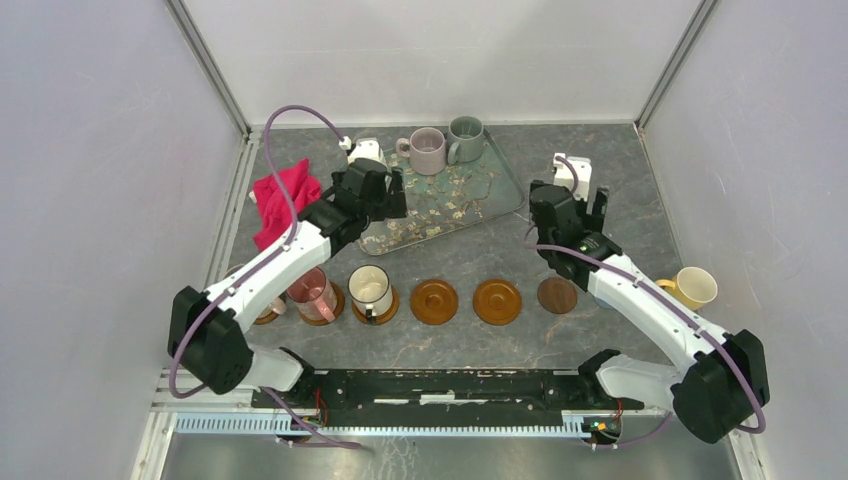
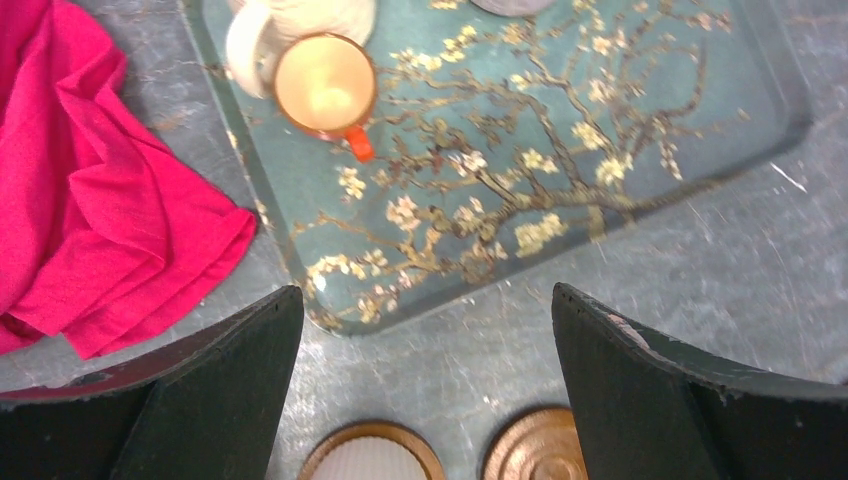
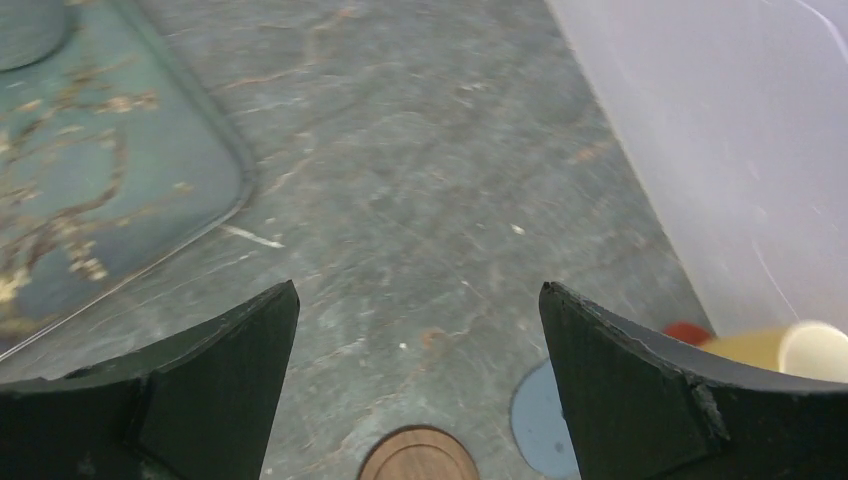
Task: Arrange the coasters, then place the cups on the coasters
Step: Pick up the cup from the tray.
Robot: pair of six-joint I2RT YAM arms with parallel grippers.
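Along the near row of coasters, 3 carry cups: a pale-handled cup partly under the left arm, a pink cup (image 1: 312, 293) and a cream cup (image 1: 370, 288). To their right, 2 orange-brown coasters (image 1: 434, 301) and a dark brown coaster (image 1: 557, 295) lie bare. Farther off, a mauve cup (image 1: 428, 150) and a grey-green cup (image 1: 465, 140) stand on the floral tray (image 1: 470, 205). The left gripper (image 2: 425, 300) hangs released over the tray's near left corner; the right gripper (image 3: 418, 290) is spread too, holding nothing. Best to take the mauve cup by its rim away from the handle, lift it straight up, and centre it on the nearest bare coaster.
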